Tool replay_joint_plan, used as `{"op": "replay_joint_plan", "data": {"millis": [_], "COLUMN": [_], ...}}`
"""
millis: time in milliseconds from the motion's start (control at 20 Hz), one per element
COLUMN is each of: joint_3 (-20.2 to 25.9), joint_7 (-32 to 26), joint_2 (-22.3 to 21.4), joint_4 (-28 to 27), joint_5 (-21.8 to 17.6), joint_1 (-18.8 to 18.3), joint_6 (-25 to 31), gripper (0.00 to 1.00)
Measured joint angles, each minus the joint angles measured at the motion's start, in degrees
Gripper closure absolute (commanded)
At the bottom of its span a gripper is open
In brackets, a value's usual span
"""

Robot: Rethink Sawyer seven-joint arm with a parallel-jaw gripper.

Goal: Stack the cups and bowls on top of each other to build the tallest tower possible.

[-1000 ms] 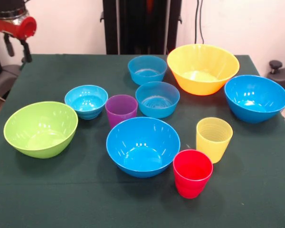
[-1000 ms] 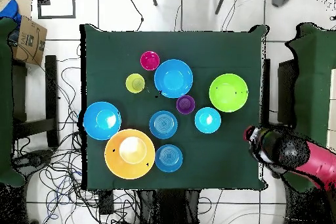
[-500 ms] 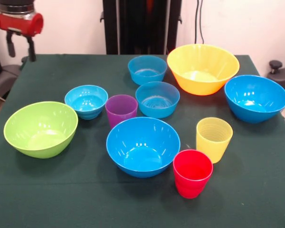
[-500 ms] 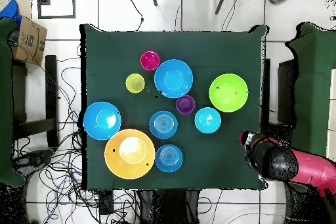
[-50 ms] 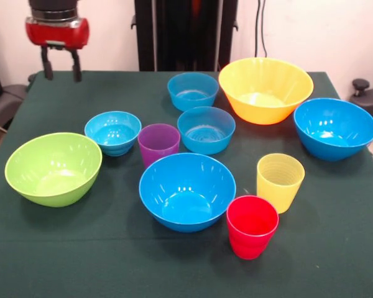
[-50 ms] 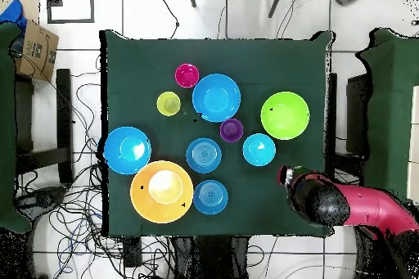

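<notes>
Bowls and cups, all loose on the green surface (image 5: 62, 248), none stacked yet. My jaws (image 5: 61, 65) hang parted and empty above a far corner, nearest the small blue bowl (image 5: 113, 131) and green bowl (image 5: 53, 167). Yellow bowl (image 5: 265, 89) sits at the opposite far corner; red cup (image 5: 252, 226) and yellow cup (image 5: 280, 182) stand toward the near edge; purple cup (image 5: 158, 143) is mid-surface. The glossy plastic likely handles light, stiff and slippery; best grip is one wall at the rim. My arm is mostly cut off in front view.
</notes>
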Motion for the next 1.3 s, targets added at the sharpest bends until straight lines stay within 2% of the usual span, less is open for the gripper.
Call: {"op": "replay_joint_plan", "data": {"millis": [450, 500, 850, 1100, 1300], "joint_3": [10.56, 13.16, 22.95, 27.92, 30.39], "joint_7": [0.00, 0.00, 0.00, 0.00, 0.00], "joint_2": [-3.19, -4.24, -8.21, -10.97, -13.46], "joint_4": [6.83, 8.29, 13.03, 15.59, 17.56], "joint_5": [1.61, 2.85, 9.01, 12.61, 14.03], "joint_1": [-4.36, -5.46, -8.93, -8.90, -6.93], "joint_6": [0.15, 0.51, 2.15, 2.15, 2.16], "gripper": [0.00, 0.00, 0.00, 0.00, 0.00]}}
